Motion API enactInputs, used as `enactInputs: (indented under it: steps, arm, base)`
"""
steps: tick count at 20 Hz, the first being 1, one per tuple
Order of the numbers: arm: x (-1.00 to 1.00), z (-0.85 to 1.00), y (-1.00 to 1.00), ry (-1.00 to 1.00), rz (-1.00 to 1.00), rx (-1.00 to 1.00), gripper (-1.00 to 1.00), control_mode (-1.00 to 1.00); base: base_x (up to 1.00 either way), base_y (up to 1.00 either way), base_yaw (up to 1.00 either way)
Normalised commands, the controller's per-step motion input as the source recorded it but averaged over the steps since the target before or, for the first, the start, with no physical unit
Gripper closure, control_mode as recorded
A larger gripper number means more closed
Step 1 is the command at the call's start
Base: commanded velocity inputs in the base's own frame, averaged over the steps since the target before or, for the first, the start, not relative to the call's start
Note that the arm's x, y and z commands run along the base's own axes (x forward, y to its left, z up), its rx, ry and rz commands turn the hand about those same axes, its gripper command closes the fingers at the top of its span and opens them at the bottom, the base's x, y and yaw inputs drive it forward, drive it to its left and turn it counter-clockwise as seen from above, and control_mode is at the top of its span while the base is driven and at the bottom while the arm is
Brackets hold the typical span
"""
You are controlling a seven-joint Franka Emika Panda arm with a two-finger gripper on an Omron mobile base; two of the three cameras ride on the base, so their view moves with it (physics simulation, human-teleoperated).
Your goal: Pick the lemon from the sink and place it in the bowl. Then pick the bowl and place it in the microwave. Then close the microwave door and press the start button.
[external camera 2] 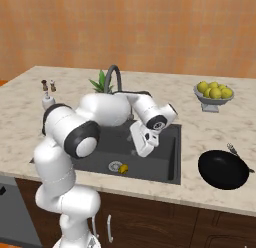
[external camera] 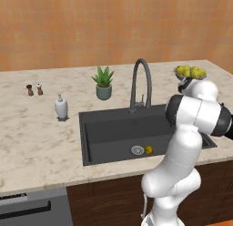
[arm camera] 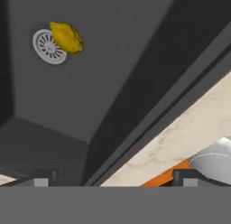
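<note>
Pincer [external camera 2: 141, 148]: released, empty, and we are judging the lemon [arm camera: 66, 37] below it light, firm, roll-prone, best gripped across its narrow middle.

Right end of sink [external camera: 113, 129] covered by the arm in left base view. Fingertips [arm camera: 43, 179] visible near the hand view's bottom edge. Fruit bowl [external camera: 190, 74] partly hidden behind the arm. Shakers [external camera: 34, 89] too small to identify.
</note>
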Motion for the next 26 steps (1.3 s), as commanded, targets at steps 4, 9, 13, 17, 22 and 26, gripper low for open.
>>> enactInputs:
  steps: [4, 9, 13, 17, 22, 26]
  arm:
    - [0.16, -0.42, 0.05, 0.02, -0.01, 0.0, -1.0, -1.0]
    - [0.12, -0.47, 0.02, 0.0, -0.02, 0.1, -1.0, -1.0]
    - [0.27, -0.5, 0.04, -0.01, 0.0, 0.07, -1.0, -1.0]
    - [0.41, -0.41, 0.08, 0.0, 0.0, 0.03, -1.0, -1.0]
    - [0.36, -0.43, 0.0, 0.0, 0.0, 0.08, -1.0, -1.0]
    - [0.39, -0.46, 0.0, 0.01, 0.0, 0.06, -1.0, -1.0]
  base:
    - [0.0, 0.0, 0.0]
    - [0.0, 0.0, 0.0]
    - [0.0, 0.0, 0.0]
    - [0.0, 0.0, 0.0]
    - [0.0, 0.0, 0.0]
    - [0.0, 0.0, 0.0]
